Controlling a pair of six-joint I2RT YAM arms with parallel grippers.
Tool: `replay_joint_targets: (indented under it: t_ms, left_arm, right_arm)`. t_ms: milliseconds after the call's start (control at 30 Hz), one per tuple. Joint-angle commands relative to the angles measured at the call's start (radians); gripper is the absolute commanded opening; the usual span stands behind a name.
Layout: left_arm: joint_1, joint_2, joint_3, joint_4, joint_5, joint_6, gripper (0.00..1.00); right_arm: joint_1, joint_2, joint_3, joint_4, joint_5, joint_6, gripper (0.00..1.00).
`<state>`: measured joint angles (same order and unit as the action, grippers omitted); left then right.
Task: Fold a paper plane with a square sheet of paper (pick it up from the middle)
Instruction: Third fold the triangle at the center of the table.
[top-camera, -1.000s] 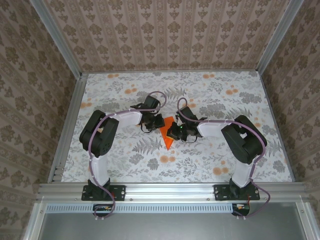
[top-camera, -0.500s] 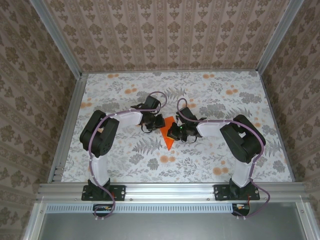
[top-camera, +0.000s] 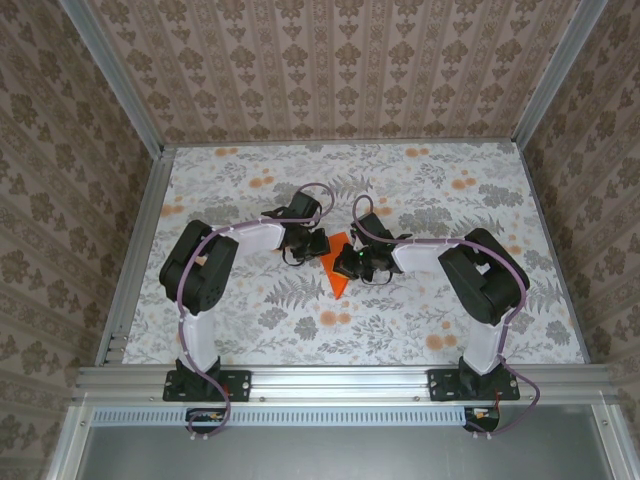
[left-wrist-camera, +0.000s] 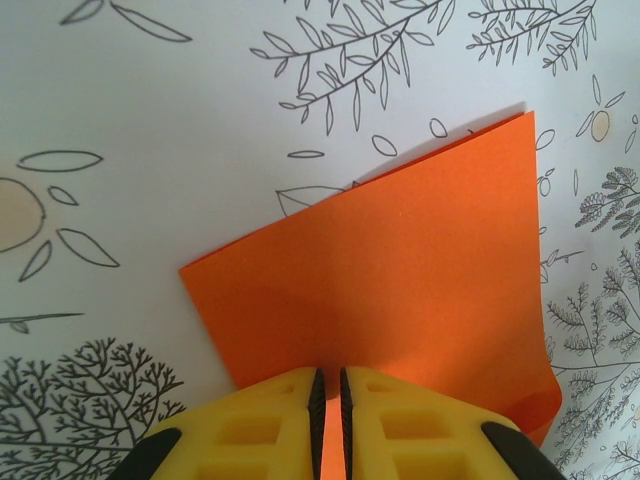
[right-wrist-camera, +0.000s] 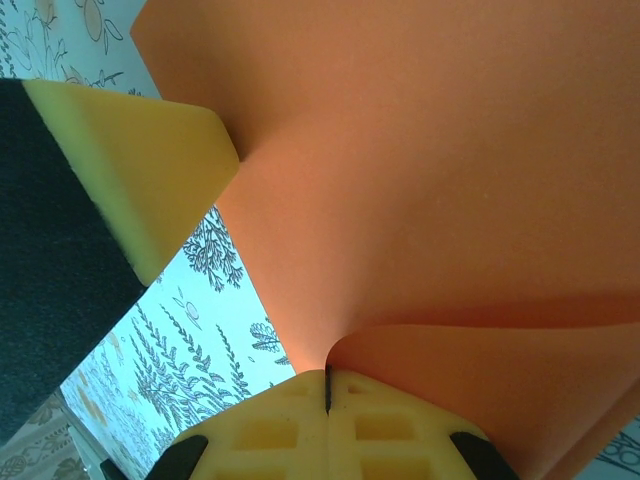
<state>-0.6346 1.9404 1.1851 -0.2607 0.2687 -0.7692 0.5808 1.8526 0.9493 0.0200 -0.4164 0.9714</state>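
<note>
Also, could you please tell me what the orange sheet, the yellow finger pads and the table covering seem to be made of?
Orange sheet: thin matte paper; it holds sharp edges and curls where pinched. Finger pads of the left hand: yellow, matte, probably moulded plastic or rubber, with recessed pockets. Table covering: smooth printed sheet, paper or vinyl; cannot tell.

Right gripper (right-wrist-camera: 327, 385): yellow pads pressed together on a curled fold of the square sheet of paper (right-wrist-camera: 450, 150), which fans out ahead of them. Ahead-left, the left gripper's finger (right-wrist-camera: 130, 180) touches the sheet; floral table cover (right-wrist-camera: 190, 330) beneath.
</note>
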Motion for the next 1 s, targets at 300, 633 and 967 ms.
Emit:
replay_joint_targets:
  t_ms: [300, 633, 967]
  left_arm:
    - [-0.013, 0.032, 0.007, -0.061, 0.003, 0.025, 0.16]
    - [-0.013, 0.034, 0.011, -0.066, 0.001, 0.027, 0.16]
    - [-0.013, 0.035, 0.013, -0.065, 0.001, 0.027, 0.16]
  right_arm:
    - [0.005, 0.021, 0.020, -0.030, 0.028, -0.026, 0.00]
    - [0.005, -0.006, 0.007, -0.048, 0.028, -0.039, 0.00]
    - [0.007, -0.020, -0.005, -0.055, 0.024, -0.042, 0.03]
